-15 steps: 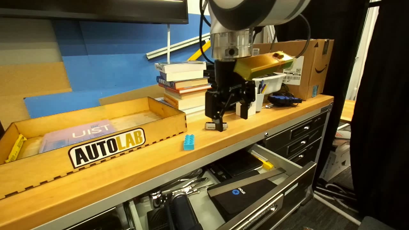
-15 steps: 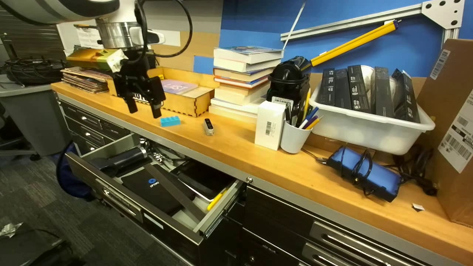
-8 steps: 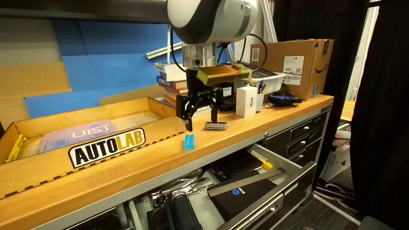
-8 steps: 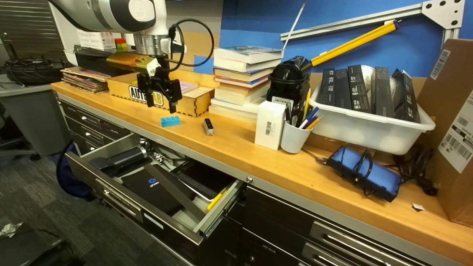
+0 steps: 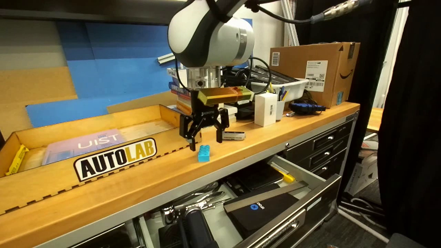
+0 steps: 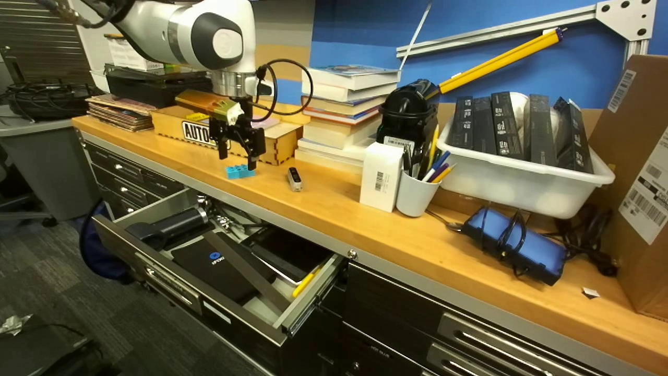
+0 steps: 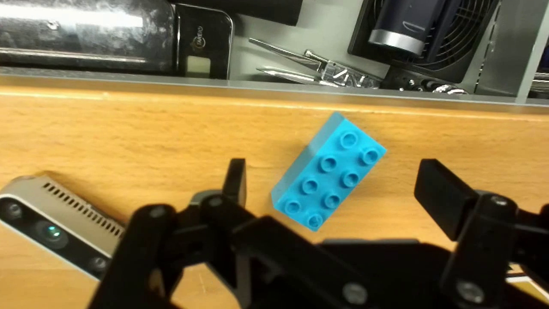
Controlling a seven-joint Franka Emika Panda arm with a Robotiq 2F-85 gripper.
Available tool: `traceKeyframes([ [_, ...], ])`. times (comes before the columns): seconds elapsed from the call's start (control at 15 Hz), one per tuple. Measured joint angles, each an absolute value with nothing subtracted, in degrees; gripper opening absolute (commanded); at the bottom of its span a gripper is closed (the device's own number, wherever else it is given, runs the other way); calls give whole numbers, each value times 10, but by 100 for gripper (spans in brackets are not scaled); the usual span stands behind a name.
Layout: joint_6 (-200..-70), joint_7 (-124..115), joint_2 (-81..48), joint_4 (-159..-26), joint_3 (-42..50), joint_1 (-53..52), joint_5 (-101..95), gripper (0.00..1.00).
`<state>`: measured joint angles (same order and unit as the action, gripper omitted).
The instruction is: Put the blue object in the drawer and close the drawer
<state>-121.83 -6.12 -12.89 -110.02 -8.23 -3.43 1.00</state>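
Note:
The blue object is a light-blue studded block (image 5: pixel 203 155) lying on the wooden bench top; it shows in both exterior views (image 6: pixel 237 173). My gripper (image 5: pixel 206 144) is open and empty just above the block, pointing down. In an exterior view, a fingertip of the gripper (image 6: pixel 238 161) covers a little of the block. In the wrist view the block (image 7: pixel 330 176) lies slanted between the open fingers, apart from both. The dark drawer (image 5: pixel 310 196) below the bench edge is pulled open, seen in both exterior views (image 6: pixel 250 330).
A small grey camera (image 5: pixel 233 135) lies beside the block. The AUTOLAB wooden tray (image 5: pixel 179 120) and a book stack (image 6: pixel 344 115) stand behind. A white box (image 5: pixel 265 109) stands further along. The drawer holds a black notebook (image 6: pixel 214 269), metal tools and a black cylinder.
My gripper has come across the bench and down until it is over the block, staying open. The block and the open drawer have not moved.

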Motion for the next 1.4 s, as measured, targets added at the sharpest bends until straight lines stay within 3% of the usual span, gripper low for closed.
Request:
traceKeyframes([
  [0.33,-1218,-50,-158,-1084,-81,-34,37,100],
  [0.4,-1218,-49,-161,-1083,-81,-34,40,75],
  [0.53,-1220,-52,-165,-1082,-78,-34,42,66],
  [1.0,-1232,-81,-165,-1084,-60,-34,46,14],
  [1.4,-1234,-89,-128,-1130,-58,-35,46,11],
])
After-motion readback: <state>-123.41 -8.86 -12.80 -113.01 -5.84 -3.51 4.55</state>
